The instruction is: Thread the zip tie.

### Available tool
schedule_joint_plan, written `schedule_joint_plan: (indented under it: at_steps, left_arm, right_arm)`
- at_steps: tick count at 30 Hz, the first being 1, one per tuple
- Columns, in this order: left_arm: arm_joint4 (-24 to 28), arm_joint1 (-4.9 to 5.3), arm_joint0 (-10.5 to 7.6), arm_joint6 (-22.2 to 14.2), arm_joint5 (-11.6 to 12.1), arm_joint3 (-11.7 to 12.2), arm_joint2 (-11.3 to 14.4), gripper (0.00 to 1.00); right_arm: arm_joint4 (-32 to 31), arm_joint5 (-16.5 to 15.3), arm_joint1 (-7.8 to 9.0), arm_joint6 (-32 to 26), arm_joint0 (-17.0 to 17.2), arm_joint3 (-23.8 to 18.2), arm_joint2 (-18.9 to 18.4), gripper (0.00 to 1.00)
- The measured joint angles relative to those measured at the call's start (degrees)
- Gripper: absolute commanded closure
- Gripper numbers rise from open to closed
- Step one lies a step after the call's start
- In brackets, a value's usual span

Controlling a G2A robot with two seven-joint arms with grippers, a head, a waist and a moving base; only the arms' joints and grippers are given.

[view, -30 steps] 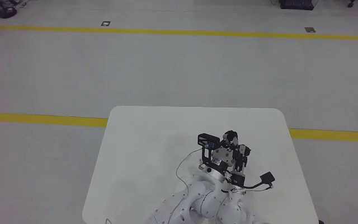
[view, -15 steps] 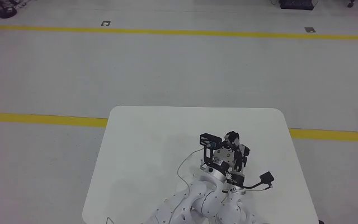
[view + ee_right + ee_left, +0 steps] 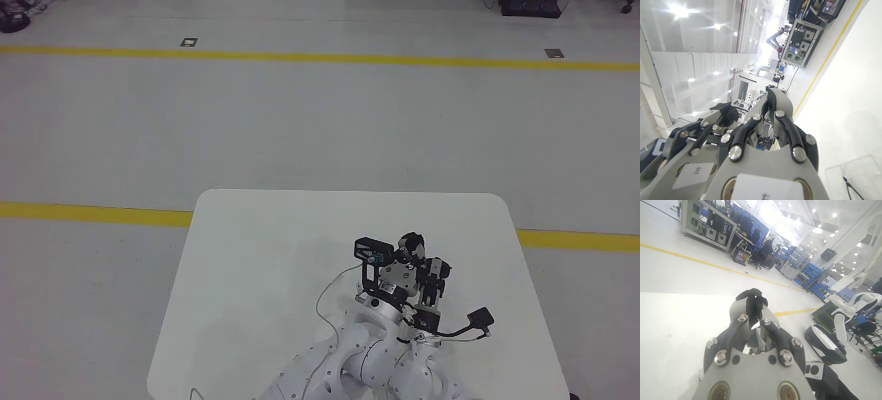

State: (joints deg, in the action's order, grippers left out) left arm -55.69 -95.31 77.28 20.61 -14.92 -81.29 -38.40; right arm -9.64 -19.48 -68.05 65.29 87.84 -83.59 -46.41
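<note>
Each gripper (image 3: 755, 302) is silver-grey metal with black linkages, round silver screws and white labels.

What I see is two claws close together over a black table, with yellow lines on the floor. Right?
Not quite. The top view shows the table is white, not black. The rest stands: the left gripper and right gripper sit close together over it, and yellow lines cross the floor.

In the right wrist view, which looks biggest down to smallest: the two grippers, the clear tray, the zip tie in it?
Right gripper, largest, but it sits nearest the camera, so that may mislead.
Left gripper.
Clear tray, partly cut off at the edge.
Zip tie, smallest.
</note>
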Motion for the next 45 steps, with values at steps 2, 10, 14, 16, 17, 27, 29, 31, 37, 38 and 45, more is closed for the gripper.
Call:
schedule_joint_plan:
  at_steps: [2, 10, 14, 16, 17, 27, 29, 31, 37, 38, 45]
  left_arm:
    - [0.23, 0.02, 0.06, -0.17, 0.27, -0.14, -0.05, 1.00]
    - [2.72, 0.14, -0.16, -4.62, 4.32, -0.60, 0.77, 1.00]
    - [3.12, -0.26, -1.29, -6.36, 3.75, 0.22, 1.56, 1.00]
    - [3.31, -0.45, -1.69, -6.46, 3.42, 0.54, 1.77, 1.00]
    - [3.40, -0.51, -1.82, -6.43, 3.32, 0.63, 1.77, 1.00]
    - [3.31, -0.51, -1.24, -2.20, 2.85, 0.72, 0.34, 1.00]
    - [3.05, -0.43, -0.97, -1.69, 2.79, 0.48, 0.08, 1.00]
    - [2.58, -0.31, -0.66, -1.29, 2.49, 0.15, -0.27, 1.00]
    - [2.07, -0.15, -0.06, -1.16, 2.09, -0.41, -0.63, 1.00]
    - [2.07, -0.15, -0.07, -1.17, 2.09, -0.41, -0.63, 1.00]
    - [2.08, -0.15, -0.08, -1.17, 2.10, -0.40, -0.62, 1.00]
  right_arm:
    - [0.04, 0.00, 0.04, -0.05, 0.09, -0.16, -0.11, 1.00]
    - [-0.15, 0.00, 0.13, -0.95, 0.10, 0.74, -0.16, 1.00]
    - [-0.06, 0.00, 0.16, -1.13, -0.04, 1.43, -0.21, 1.00]
    - [0.00, 0.00, 0.18, -1.22, -0.09, 1.54, -0.23, 1.00]
    - [-0.04, 0.00, 0.19, -1.28, -0.11, 1.55, -0.22, 1.00]
    - [-0.70, 0.00, 0.00, -0.81, -0.46, 1.32, 0.39, 1.00]
    - [-0.80, 0.00, -0.05, -0.61, -0.53, 1.41, 0.46, 1.00]
    - [-0.79, 0.00, -0.09, -0.49, -0.60, 1.53, 0.52, 1.00]
    - [-0.68, 0.00, -0.19, -0.49, -0.73, 1.68, 0.62, 0.85]
    - [-0.71, 0.00, -0.20, -0.49, -0.74, 1.69, 0.63, 0.73]
    - [-0.55, 0.00, -0.27, -0.06, -0.74, 1.57, 0.61, 0.53]
